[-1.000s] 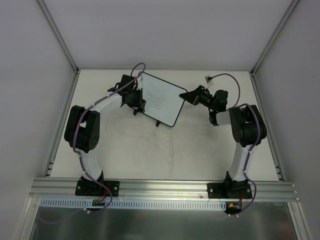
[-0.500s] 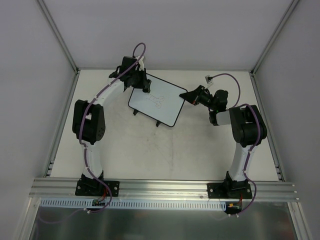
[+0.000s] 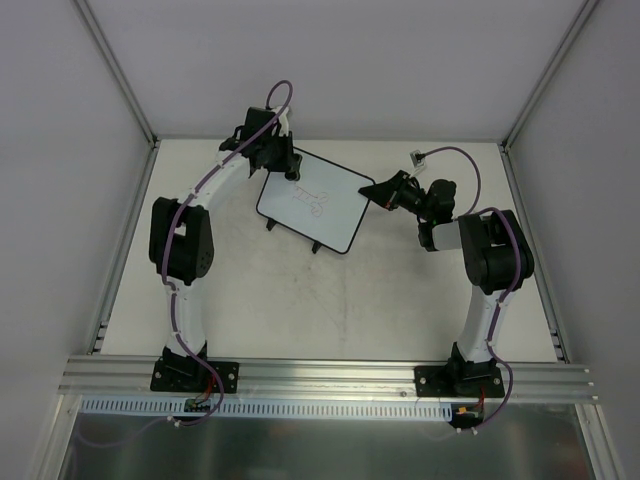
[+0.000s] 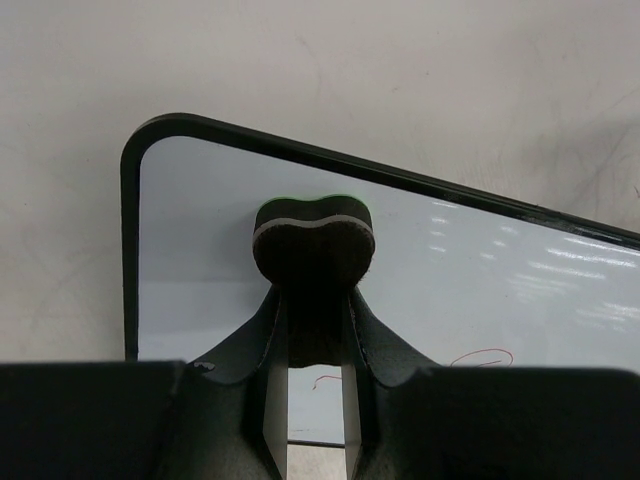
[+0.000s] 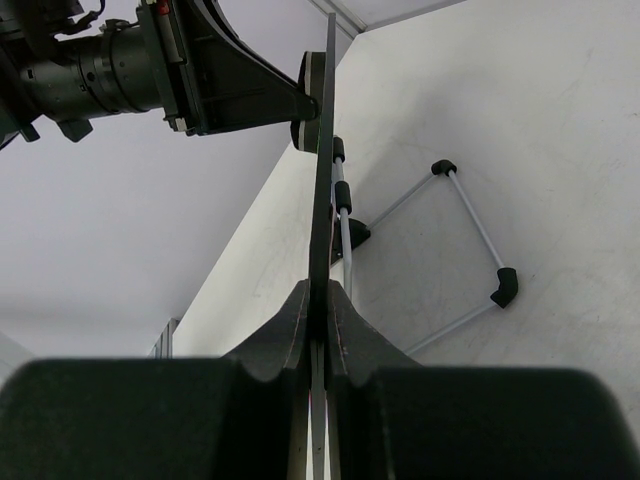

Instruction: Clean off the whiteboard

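The whiteboard (image 3: 318,207) stands tilted on its wire stand at the back middle of the table, with a thin red line drawing (image 3: 315,199) on it. My left gripper (image 3: 290,170) is shut on a dark heart-shaped eraser (image 4: 313,243) with a green rim, pressed against the board's far-left corner (image 4: 170,200). Bits of red line (image 4: 482,355) show below the eraser. My right gripper (image 3: 372,191) is shut on the board's right edge. In the right wrist view the board (image 5: 324,150) is seen edge-on between the fingers (image 5: 355,335).
The board's wire stand with black feet (image 5: 470,235) rests on the table behind it. The small white thing on a purple cable (image 3: 420,157) at the back right is my right arm's wrist camera. Grey walls and frame posts enclose the table; an aluminium rail (image 3: 330,375) runs along the near edge.
My left gripper has moved with the eraser from the board's left edge up to its far-left corner. The board has tipped slightly. The right arm has not moved.
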Available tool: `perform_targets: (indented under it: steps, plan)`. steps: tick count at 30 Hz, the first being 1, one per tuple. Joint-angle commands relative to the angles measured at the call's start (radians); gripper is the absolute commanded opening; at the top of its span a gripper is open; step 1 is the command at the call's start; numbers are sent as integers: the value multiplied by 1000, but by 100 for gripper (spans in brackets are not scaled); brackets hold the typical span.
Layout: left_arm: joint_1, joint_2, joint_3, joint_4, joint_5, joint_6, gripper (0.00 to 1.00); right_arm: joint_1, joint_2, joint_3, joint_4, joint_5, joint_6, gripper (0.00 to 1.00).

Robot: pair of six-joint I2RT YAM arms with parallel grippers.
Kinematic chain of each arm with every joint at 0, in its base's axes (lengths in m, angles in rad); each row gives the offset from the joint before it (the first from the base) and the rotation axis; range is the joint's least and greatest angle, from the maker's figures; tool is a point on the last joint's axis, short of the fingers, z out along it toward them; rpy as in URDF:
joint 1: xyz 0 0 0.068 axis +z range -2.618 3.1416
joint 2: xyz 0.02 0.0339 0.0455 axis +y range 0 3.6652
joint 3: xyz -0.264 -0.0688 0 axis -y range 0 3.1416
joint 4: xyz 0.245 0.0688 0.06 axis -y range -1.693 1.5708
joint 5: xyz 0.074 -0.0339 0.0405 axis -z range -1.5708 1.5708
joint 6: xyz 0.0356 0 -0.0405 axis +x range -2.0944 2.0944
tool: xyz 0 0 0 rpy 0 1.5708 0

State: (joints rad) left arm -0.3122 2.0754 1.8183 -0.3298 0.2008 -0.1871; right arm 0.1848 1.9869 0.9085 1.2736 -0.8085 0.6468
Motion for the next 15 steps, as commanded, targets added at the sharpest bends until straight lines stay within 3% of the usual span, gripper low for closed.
perform_targets:
  steps: [1, 15]
  plan:
    - [9, -9, -43, -32, 0, 14, 0, 4, -73, 10, 257, -64, -4, 0]
    - [-64, -118, -267, -38, -69, 57, 0, 4, -69, 12, 257, -64, -3, 0]
